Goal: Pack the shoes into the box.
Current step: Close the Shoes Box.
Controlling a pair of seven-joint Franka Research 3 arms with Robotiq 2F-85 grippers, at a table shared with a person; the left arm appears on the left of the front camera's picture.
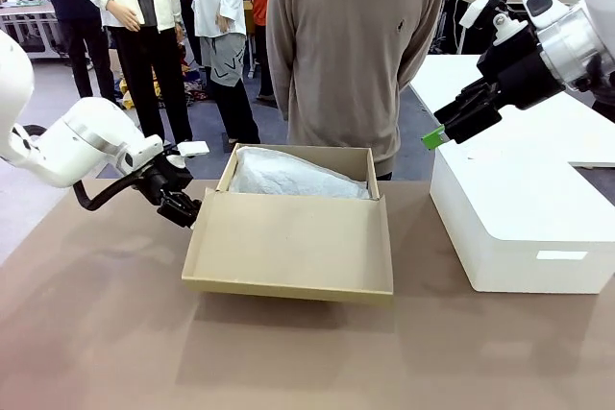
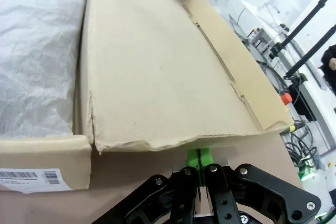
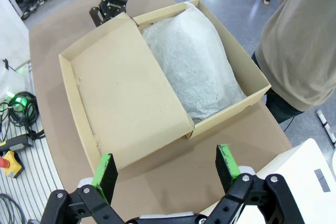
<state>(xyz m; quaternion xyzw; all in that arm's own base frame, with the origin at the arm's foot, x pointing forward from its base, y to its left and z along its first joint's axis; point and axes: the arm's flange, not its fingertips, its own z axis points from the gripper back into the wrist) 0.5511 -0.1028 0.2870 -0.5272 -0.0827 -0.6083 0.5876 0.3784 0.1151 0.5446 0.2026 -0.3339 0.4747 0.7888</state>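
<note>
The tan cardboard box [image 1: 300, 155] stands open mid-table, its hinged lid [image 1: 288, 247] lying flat toward me. Crinkled white tissue paper [image 1: 288, 178] covers its inside, so the shoes are hidden. My left gripper [image 1: 181, 206] is shut, low at the lid's left corner; in the left wrist view its fingertips [image 2: 200, 157] meet just short of the lid's edge [image 2: 152, 77], with the lid's corner between them and the tissue paper [image 2: 31, 51]. My right gripper [image 1: 437, 136] hangs open in the air at the right, above the table. From the right wrist, the right gripper [image 3: 166, 166] looks down on the box [image 3: 126, 93] and paper [image 3: 194, 66].
A larger white box [image 1: 519, 228] sits at the right, under my right arm. A person [image 1: 356, 45] in a grey-brown sweater stands at the far edge behind the box. The table's near half is bare brown surface [image 1: 288, 362].
</note>
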